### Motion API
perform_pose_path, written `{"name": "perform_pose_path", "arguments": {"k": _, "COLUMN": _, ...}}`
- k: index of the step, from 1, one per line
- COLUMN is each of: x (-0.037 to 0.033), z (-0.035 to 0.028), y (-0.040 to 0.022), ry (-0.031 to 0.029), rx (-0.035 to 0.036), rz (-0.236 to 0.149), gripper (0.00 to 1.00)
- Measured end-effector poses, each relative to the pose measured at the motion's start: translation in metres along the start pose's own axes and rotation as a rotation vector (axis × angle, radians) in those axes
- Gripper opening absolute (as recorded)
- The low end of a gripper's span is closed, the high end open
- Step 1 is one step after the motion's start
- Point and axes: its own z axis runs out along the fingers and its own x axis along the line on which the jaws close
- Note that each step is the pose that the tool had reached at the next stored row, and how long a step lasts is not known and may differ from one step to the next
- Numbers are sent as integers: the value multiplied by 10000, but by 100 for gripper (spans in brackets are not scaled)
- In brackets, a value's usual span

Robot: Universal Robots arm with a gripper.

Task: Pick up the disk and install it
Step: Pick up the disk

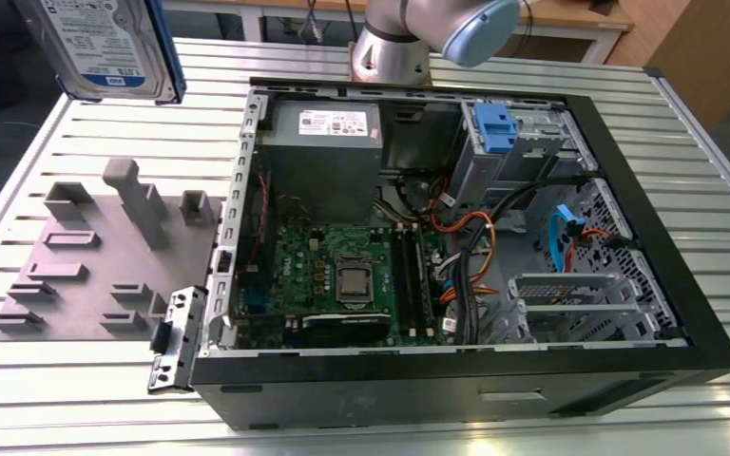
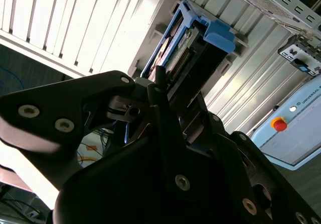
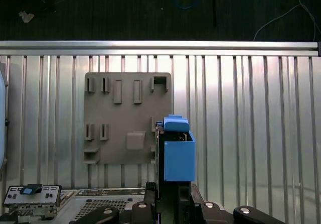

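- The gripper (image 3: 170, 193) was clenched on the disk (image 1: 102, 43), gripping its upper end.
- The disk hung in the air over the grey fixture plate (image 1: 86, 261), well apart from the open computer case (image 1: 467, 385).

Bare metal, blue plastic, matt black

The disk (image 1: 99, 43) has a smooth silver metal face with a slightly glossy paper label, framed by a smooth, satin blue plastic carrier. The gripper (image 2: 173, 91) clamped on it is matt black with bright metal screw heads. The bench (image 1: 86, 123) is ribbed bare metal with a brushed sheen. Near its edge on the exterior view's left lies a matt grey fixture plate (image 1: 86, 294) that looks like plastic. The computer case (image 1: 467, 380) is smooth black outside and dull bare sheet metal within. The robot arm (image 1: 422, 28) is satin silver metal with a blue cap.
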Motion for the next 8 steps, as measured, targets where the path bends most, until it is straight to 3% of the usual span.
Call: {"name": "perform_pose_path", "arguments": {"k": 8, "x": -2, "z": -2, "y": -65, "ry": 0, "rx": 0, "rz": -1, "gripper": 35}}
